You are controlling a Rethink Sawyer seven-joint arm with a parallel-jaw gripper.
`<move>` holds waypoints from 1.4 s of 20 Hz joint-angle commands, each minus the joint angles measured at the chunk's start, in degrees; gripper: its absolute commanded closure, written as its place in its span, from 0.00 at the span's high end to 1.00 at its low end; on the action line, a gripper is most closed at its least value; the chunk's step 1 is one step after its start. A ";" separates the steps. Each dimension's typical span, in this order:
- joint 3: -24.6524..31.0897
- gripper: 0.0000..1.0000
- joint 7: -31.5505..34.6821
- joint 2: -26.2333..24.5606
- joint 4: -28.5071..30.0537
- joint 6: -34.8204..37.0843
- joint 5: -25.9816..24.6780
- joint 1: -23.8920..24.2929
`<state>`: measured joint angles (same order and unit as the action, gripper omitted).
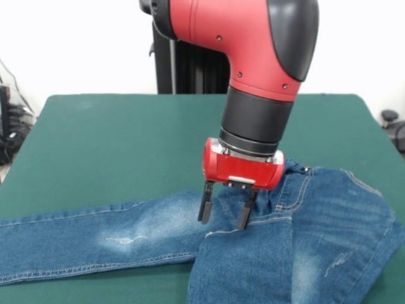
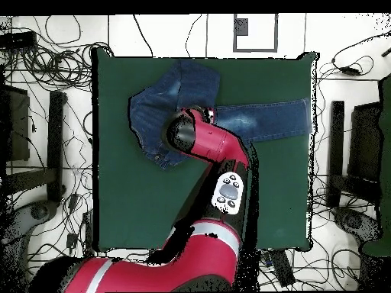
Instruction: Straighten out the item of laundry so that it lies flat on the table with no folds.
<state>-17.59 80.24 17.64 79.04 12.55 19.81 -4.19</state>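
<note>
The item of laundry [image 1: 304, 247], a pair of blue jeans with faded whitish patches, lies along the near side of the green table [image 1: 114, 145]. One leg stretches flat to the left, and the other is folded over itself at the right. My gripper [image 1: 226, 209] is open, its two black fingers pointing down with their tips just at the denim near the crotch. From overhead, the jeans [image 2: 156, 107] show at the far edge of the table [image 2: 137, 198], one leg running right and the rest bunched at the left. The arm hides the gripper there.
Cables lie all over the floor around the table [image 2: 46, 91]. A white sheet with a dark square [image 2: 254, 32] lies beyond the table's far edge in the overhead view. Dark stands flank both sides.
</note>
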 commanded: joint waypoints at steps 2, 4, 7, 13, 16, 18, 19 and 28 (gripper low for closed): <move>10.30 1.00 19.69 -1.81 7.65 -2.09 6.06 0.55; 10.98 1.00 19.39 -2.02 7.75 -2.62 6.67 0.74; 10.85 1.00 19.51 -2.39 7.30 -2.18 8.06 0.13; 10.18 1.00 20.01 -3.26 5.83 -1.60 10.38 -1.02; 10.05 1.00 20.19 -3.12 6.07 -1.67 11.38 -1.30; 10.08 1.00 19.75 -2.90 6.13 -1.19 11.67 -1.09; 10.22 1.00 19.40 -2.55 6.37 -1.03 11.75 -0.75; 10.36 1.00 18.51 -2.41 6.71 -1.14 12.60 -0.71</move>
<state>-14.56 80.76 17.15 81.02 12.54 29.09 -4.26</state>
